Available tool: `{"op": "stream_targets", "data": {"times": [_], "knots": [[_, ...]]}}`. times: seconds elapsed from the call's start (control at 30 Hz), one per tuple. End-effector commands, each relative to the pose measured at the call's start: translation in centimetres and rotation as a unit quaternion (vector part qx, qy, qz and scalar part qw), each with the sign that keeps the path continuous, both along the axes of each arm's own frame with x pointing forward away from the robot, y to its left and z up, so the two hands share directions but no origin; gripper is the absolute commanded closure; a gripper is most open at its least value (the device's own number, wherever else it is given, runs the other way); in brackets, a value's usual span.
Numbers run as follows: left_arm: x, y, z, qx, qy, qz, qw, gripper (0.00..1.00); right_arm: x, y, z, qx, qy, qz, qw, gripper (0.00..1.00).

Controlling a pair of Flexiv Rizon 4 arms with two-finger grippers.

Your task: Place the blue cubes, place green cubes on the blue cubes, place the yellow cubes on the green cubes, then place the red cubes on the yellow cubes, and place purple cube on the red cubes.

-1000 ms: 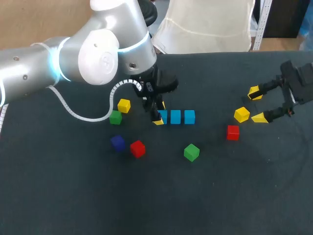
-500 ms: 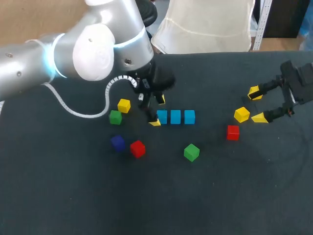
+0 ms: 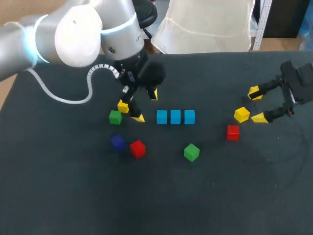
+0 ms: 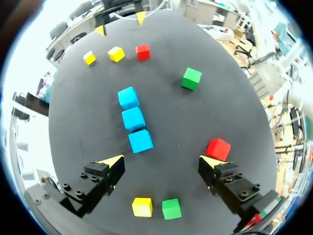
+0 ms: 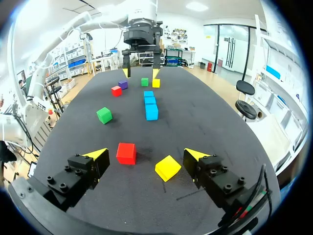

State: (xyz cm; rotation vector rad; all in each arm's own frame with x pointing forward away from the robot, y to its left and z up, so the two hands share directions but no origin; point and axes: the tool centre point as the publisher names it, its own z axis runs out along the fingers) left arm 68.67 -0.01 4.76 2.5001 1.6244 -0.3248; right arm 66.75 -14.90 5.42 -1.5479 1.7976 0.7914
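Dark table (image 3: 220, 196), three light-blue cubes (image 3: 175, 117) lined up. Left gripper (image 3: 145, 105) and right gripper (image 3: 257, 105) both gape empty. I'd square the left one over the small green cube (image 3: 115, 117) before dropping.

The table (image 3: 205, 205) is covered in plain dark grey. The three middle cubes (image 3: 175, 117) are coloured light blue. Seen also are the left green cube (image 3: 115, 117), left yellow cube (image 3: 123, 106), left red cube (image 3: 137, 148), purple-blue cube (image 3: 117, 142), near green cube (image 3: 191, 152), right red cube (image 3: 233, 132) and right yellow cube (image 3: 241, 114).
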Motion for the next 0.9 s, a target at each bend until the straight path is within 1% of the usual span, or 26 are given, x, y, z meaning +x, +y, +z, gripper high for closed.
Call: {"op": "stream_targets", "data": {"times": [0.03, 0.07, 0.1, 0.13, 0.23, 0.27, 0.33, 0.43, 0.67, 0.87, 0.9], "knots": [[-0.5, 1.4, -1.0, -0.013, 0.002, -0.013, 1.000, 0.00, 0.1, 0.0, 0.0, 0.001, 0.000, 0.001, 1.000, 0.00], [-0.7, 1.7, -1.1, -0.028, 0.004, -0.023, 0.999, 0.00, 0.1, 0.0, 0.0, 0.001, 0.000, 0.001, 1.000, 0.00], [-1.0, 1.9, -1.2, -0.018, 0.002, -0.033, 0.999, 0.00, 0.1, 0.0, 0.0, 0.001, 0.000, 0.001, 1.000, 0.00], [-1.2, 2.0, -1.2, -0.018, 0.002, -0.036, 0.999, 0.00, 0.1, 0.0, 0.0, 0.001, 0.000, 0.001, 1.000, 0.00], [-1.8, 2.8, -1.6, -0.064, -0.003, -0.054, 0.996, 0.00, 0.1, 0.0, 0.0, 0.001, 0.000, 0.001, 1.000, 0.00], [-1.9, 3.2, -1.8, -0.088, -0.004, -0.058, 0.994, 0.00, 0.1, 0.0, 0.0, 0.001, 0.000, 0.001, 1.000, 0.00], [-2.1, 3.7, -2.2, -0.098, -0.003, -0.060, 0.993, 0.00, 0.1, 0.0, 0.0, 0.001, 0.000, 0.001, 1.000, 0.00], [-2.3, 4.4, -2.3, -0.123, -0.008, -0.049, 0.991, 0.00, 0.1, 0.0, 0.0, 0.001, 0.000, 0.001, 1.000, 0.00], [-2.5, 6.5, -1.7, -0.122, -0.019, -0.019, 0.992, 0.00, 0.1, 0.0, 0.0, 0.001, 0.000, 0.001, 1.000, 0.00], [-2.8, 8.5, -0.5, -0.122, -0.031, 0.003, 0.992, 0.00, 0.1, 0.0, 0.0, 0.001, 0.000, 0.001, 1.000, 0.00], [-2.9, 8.9, -0.4, -0.117, -0.031, 0.011, 0.993, 0.00, 0.1, 0.0, 0.0, 0.001, 0.000, 0.001, 1.000, 0.00]]}}
